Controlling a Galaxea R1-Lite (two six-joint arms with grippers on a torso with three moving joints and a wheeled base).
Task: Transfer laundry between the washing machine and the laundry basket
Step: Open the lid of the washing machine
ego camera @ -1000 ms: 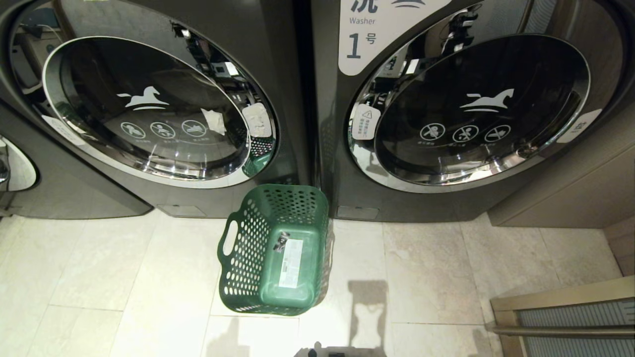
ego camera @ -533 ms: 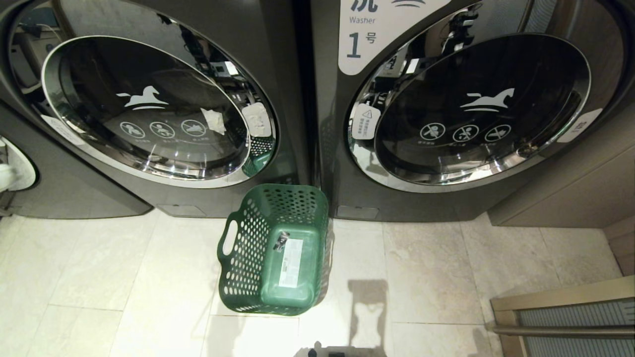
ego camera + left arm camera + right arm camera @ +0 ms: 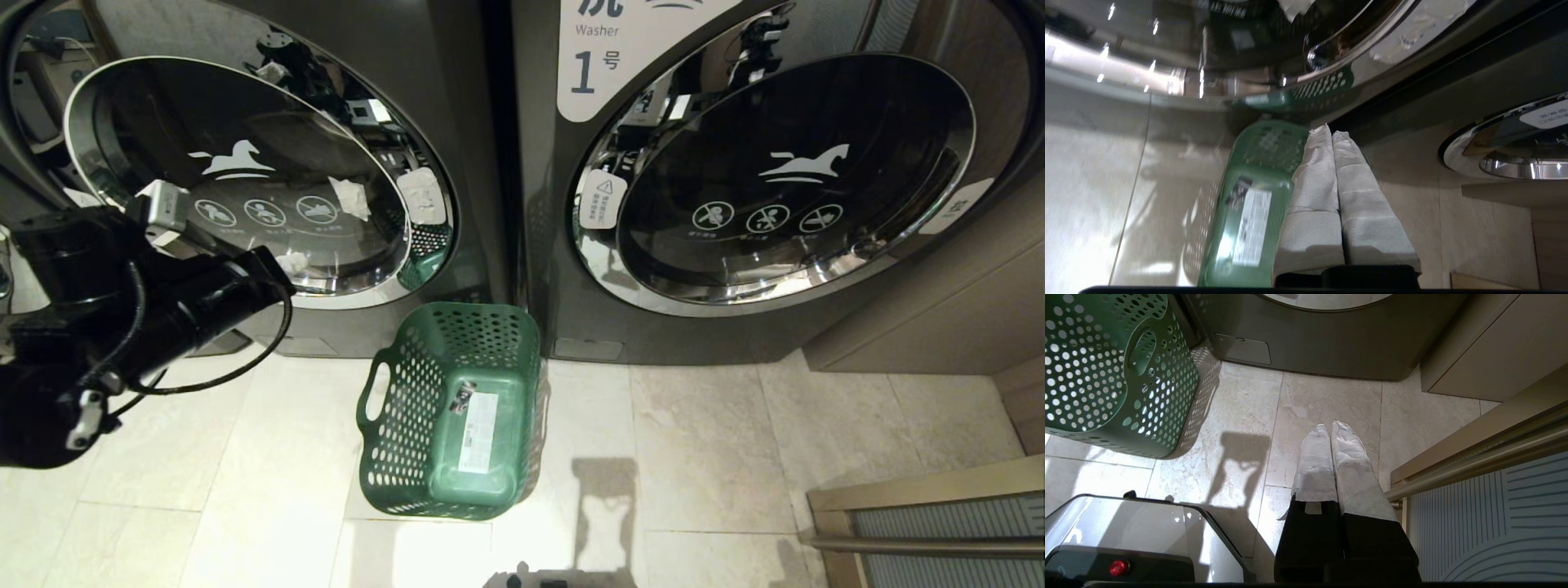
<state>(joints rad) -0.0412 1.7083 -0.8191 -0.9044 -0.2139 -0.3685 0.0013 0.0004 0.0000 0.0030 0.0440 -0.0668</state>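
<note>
We are at the very start: our left gripper [image 3: 1331, 134] is pressed shut and holds nothing, up in front of the washing machine [image 3: 245, 175], whose round door is closed. The green laundry basket [image 3: 392, 416] sits empty on the floor between both machines. We see no laundry, so it may be inside. We think the door must be opened next. Our right gripper [image 3: 1331, 426], also shut, waits low over the floor.

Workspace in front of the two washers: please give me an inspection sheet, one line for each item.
Surface: pale tiled floor.
Job's things: green basket on the floor, holding only a white label; left washer door closed; no laundry seen.
Clutter: nothing seen.
Grippers: left gripper shut and empty near the basket; right gripper shut above the floor.
Cables: black cable looped on the left arm.
Surroundings: washer marked 1, wooden cabinet.
</note>
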